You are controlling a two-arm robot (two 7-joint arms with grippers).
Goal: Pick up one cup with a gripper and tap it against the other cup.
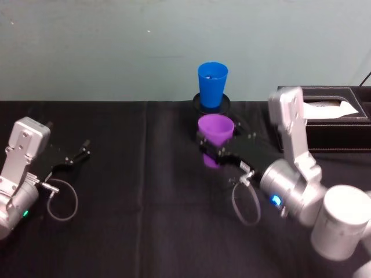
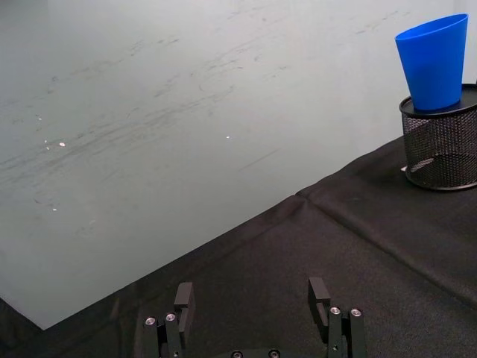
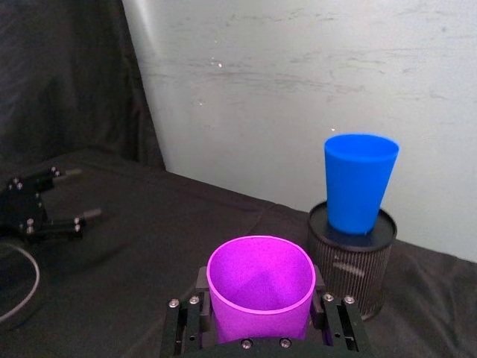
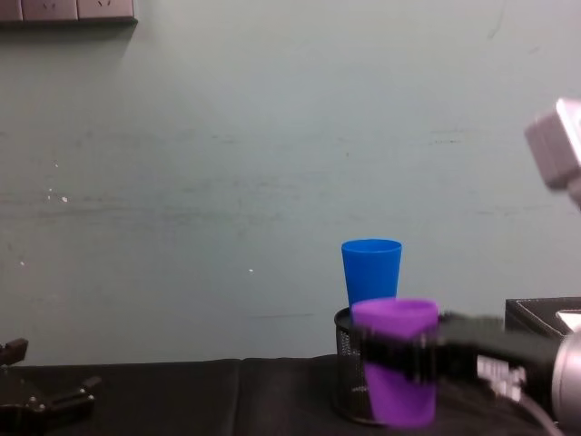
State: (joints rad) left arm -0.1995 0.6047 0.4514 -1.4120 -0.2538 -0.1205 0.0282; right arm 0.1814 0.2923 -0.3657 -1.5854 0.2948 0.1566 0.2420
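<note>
The purple cup (image 1: 215,132) is held upright above the black cloth by my right gripper (image 1: 212,149), whose fingers are shut on its sides; it also shows as the purple cup (image 3: 259,287) and purple cup (image 4: 395,359). Just behind it the blue cup (image 1: 212,86) stands upright on a black mesh holder (image 3: 350,257), a short gap away. The blue cup (image 4: 370,269) rises above the purple one in the chest view. My left gripper (image 1: 78,155) rests open at the table's left, far from both cups; its fingers (image 2: 184,300) stand apart.
A black tissue box (image 1: 333,116) sits at the back right, close behind my right arm. The black cloth table (image 1: 145,202) ends at a pale green wall. A loose cable loop (image 1: 61,200) hangs by the left arm.
</note>
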